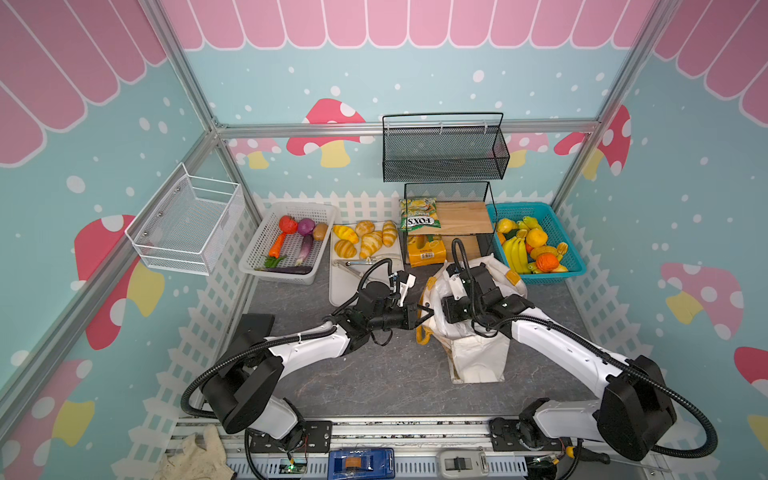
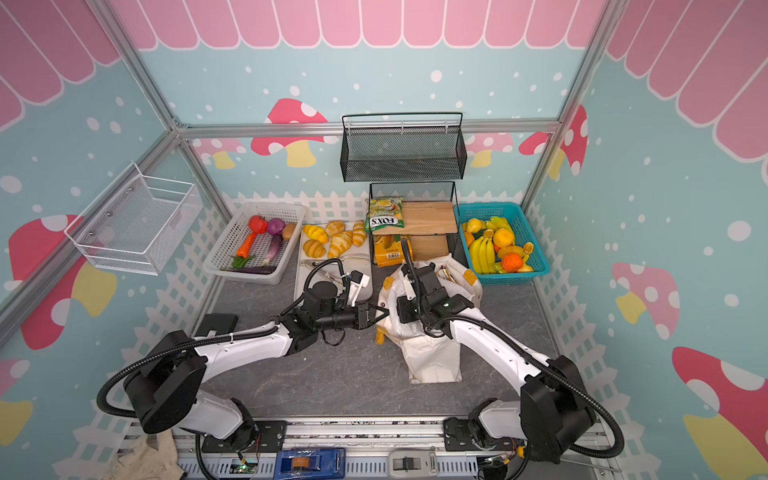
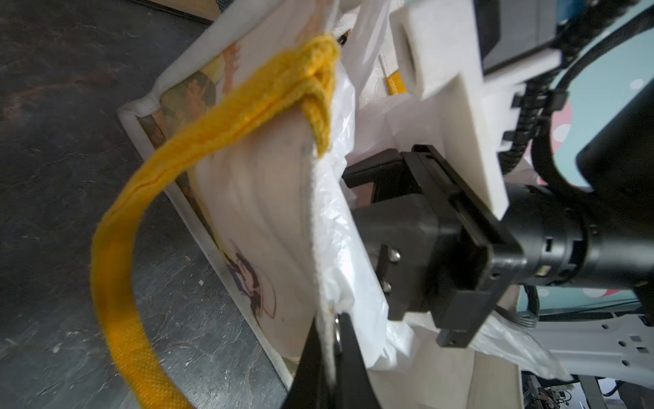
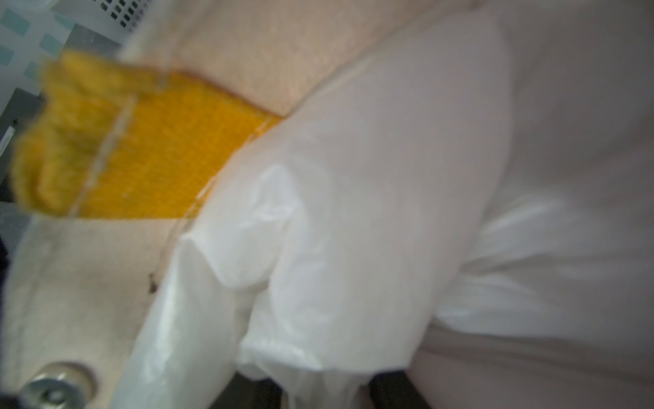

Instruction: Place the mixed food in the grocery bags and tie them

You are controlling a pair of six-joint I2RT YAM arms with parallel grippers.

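The tote (image 1: 478, 357), right of bench (image 1: 374, 374) centre, holds the white plastic bag (image 1: 438, 286); left gripper (image 3: 327, 340) clenched on the tote rim; right gripper (image 1: 448, 311) buried in the bag — it is partly open; whether opening or closing cannot be told. Risk: sideways pull tips the tote or tears plastic

Bright even light, soft shadows, wide-angle edge distortion, heavy right-wrist blur.
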